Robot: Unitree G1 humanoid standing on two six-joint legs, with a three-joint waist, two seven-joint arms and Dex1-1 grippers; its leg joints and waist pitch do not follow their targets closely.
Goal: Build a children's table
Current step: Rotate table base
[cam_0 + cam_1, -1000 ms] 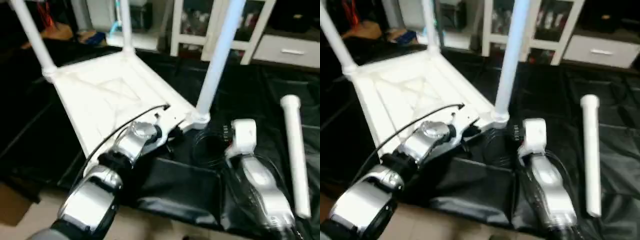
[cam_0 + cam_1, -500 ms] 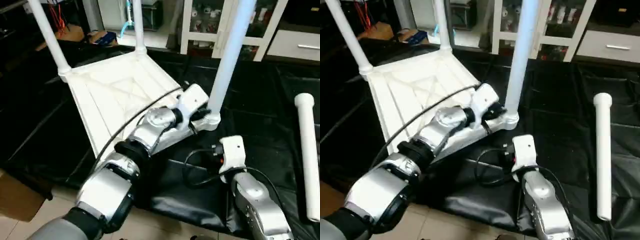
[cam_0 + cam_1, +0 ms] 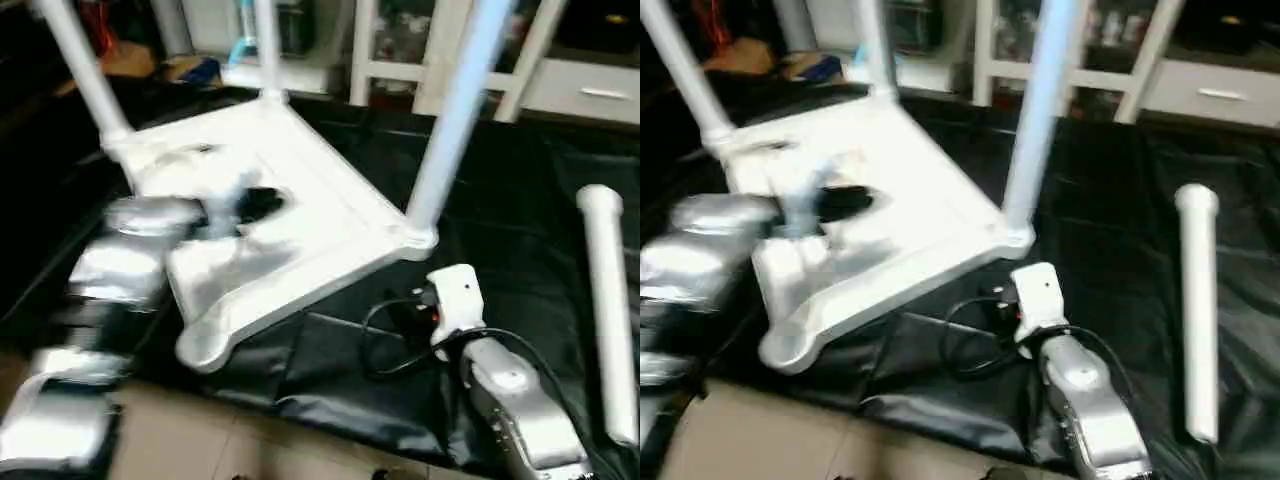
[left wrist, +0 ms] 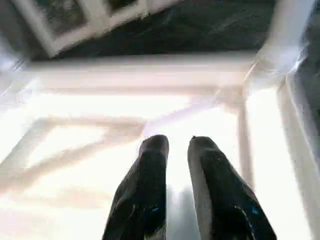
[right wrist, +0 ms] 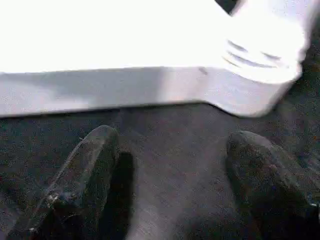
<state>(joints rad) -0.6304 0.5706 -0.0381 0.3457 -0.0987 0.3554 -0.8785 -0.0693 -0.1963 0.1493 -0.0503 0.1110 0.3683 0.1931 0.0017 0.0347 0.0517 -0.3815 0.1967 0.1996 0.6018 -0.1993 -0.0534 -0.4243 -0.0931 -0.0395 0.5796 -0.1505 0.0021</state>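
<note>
- Tabletop is lying underside-up on the black sheet, ribbed X-bracing facing the camera.
- Three legs are standing in corner sockets: far-left leg, far-middle leg, near-right leg. Judging three of four as fitted.
- Fourth leg is lying loose on the sheet, well apart from the tabletop, off to the robot's right.
- Near-left corner socket is sitting empty; this looks like the one step remaining.
- Left gripper is hovering over the ribbed underside, fingers nearly closed with a thin gap between them, gripping nothing.
- Right gripper is sitting low over the sheet, just beside the tabletop edge near the fitted leg's socket; jaws are spread wide, nothing between them.
- Right arm is the nearer one to the loose leg; likely the one to fetch it.
</note>
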